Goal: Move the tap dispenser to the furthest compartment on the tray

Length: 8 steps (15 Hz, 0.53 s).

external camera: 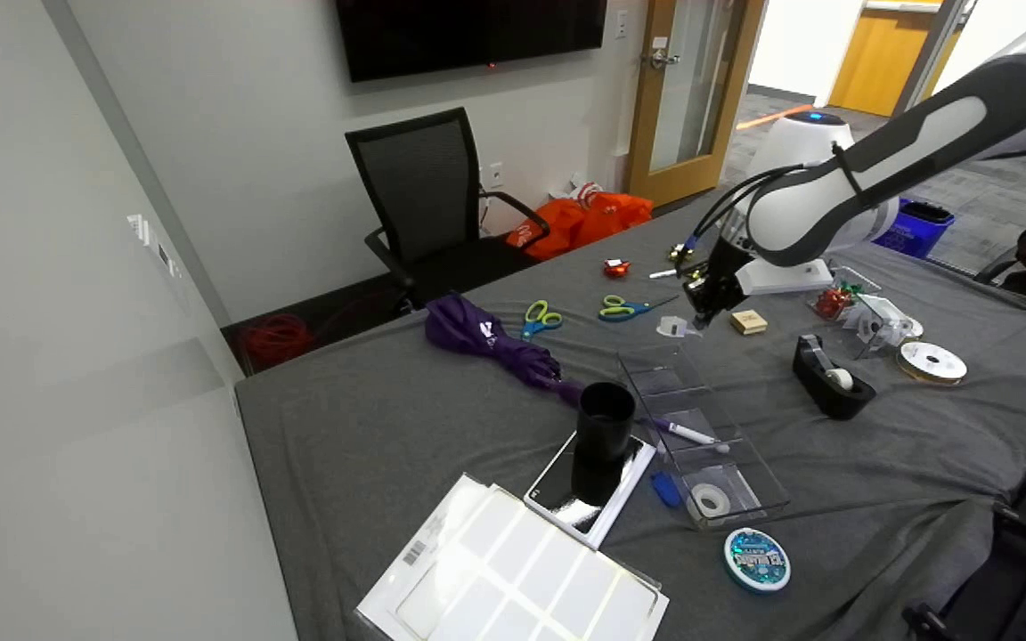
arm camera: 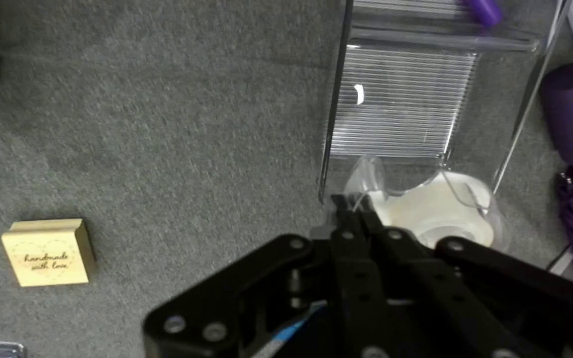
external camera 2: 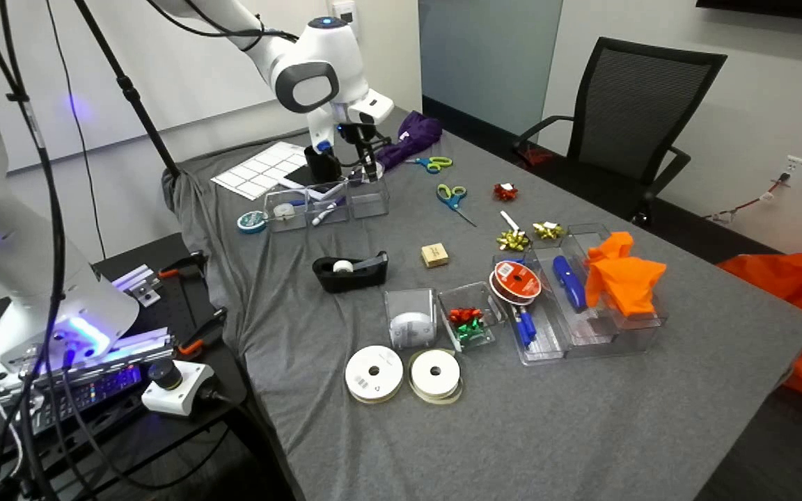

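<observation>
Gripper (arm camera: pixel 353 201) clenched on clear tape dispenser (arm camera: pixel 435 205) at its fingertips, inboard of worktop (external camera: pixel 388 427) edge nearest chair (external camera: pixel 428 182).

A purple umbrella (external camera: pixel 513 352) and scissors (external camera 2: pixel 452 202) lie near one edge of a gray-draped table (external camera 2: pixel 526 431), white ribbon spools (external camera 2: pixel 374 384) nearer the opposite edge.

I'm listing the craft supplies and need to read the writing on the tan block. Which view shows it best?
The wrist view: the tan block looks largest there, unobstructed, with "handmade with love" legible. In both exterior views it shows too, but small, its lettering unreadable.
</observation>
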Tool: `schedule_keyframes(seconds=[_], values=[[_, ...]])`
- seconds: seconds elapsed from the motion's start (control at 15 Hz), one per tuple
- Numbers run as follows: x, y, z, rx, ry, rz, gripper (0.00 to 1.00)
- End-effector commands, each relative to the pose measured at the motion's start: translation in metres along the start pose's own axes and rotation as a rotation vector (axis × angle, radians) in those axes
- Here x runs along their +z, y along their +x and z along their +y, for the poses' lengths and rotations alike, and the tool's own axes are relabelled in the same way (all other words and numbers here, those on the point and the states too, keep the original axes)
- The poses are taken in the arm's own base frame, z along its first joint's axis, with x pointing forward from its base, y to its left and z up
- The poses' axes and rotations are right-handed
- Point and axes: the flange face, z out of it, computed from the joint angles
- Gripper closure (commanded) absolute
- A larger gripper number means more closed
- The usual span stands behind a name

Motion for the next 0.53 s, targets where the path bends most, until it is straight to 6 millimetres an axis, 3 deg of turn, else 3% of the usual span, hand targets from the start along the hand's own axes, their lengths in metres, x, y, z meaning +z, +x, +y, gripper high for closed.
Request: schedule_keyframes(seconds=[0.0, 0.47], values=[[0.033, 0.001, -0.01, -0.022, -0.015, -0.027, 0.99], [0.072, -0.006, -0.036, -0.059, 0.033, -0.026, 0.99]])
